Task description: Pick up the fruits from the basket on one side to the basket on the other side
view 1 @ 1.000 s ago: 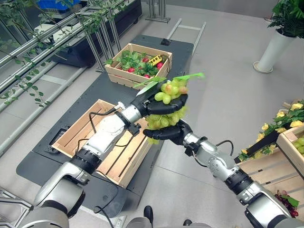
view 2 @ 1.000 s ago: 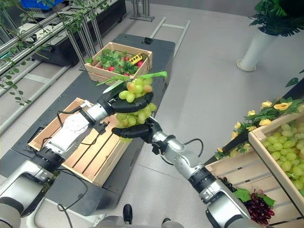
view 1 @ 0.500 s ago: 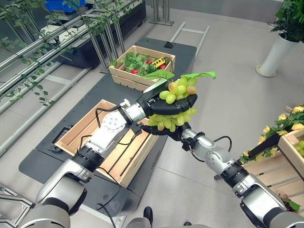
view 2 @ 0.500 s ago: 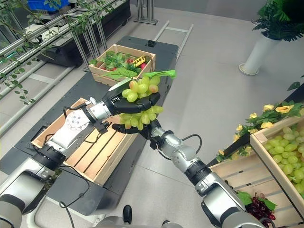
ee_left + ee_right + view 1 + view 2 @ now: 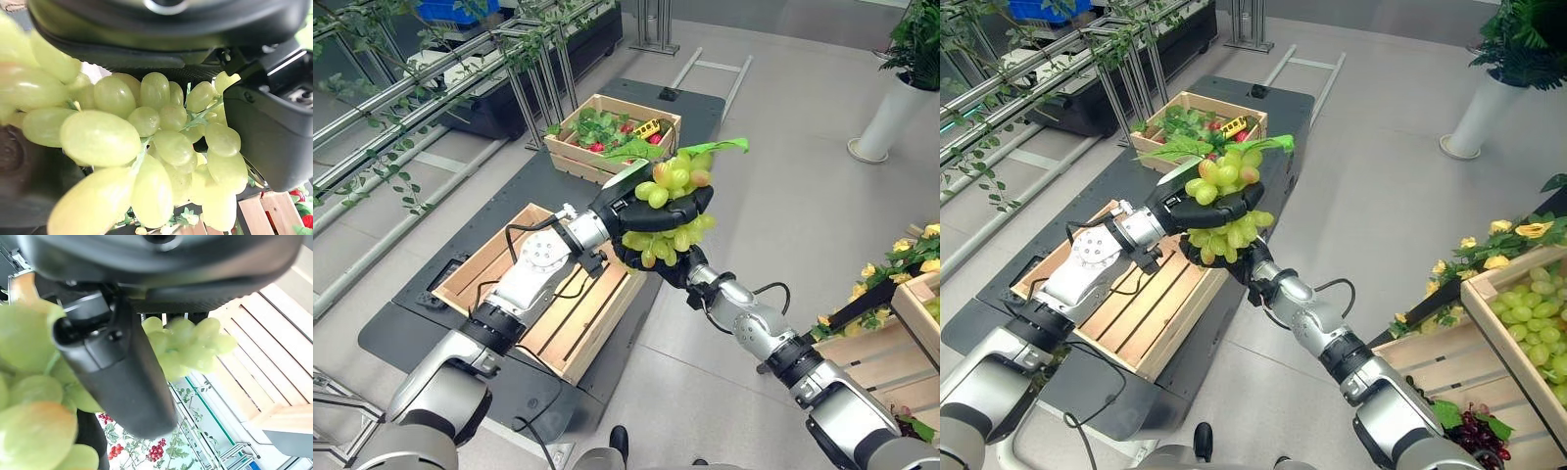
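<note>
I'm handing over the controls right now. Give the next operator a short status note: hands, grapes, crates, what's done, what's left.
Left hand: fingers curled over the green grape bunch from above.
Right hand: cupped under the same bunch; its fingers are hidden.
The bunch is held in mid-air past the right edge of the empty slatted crate on the dark platform.
Done: grapes lifted and brought to the right hand.
Left: pass them to the right hand, lower them into the crate on the right side and release.

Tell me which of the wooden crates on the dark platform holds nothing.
The near wooden slatted crate, under the left arm: its slat floor is bare. The far wooden crate holds green leaves and red fruit.
</note>
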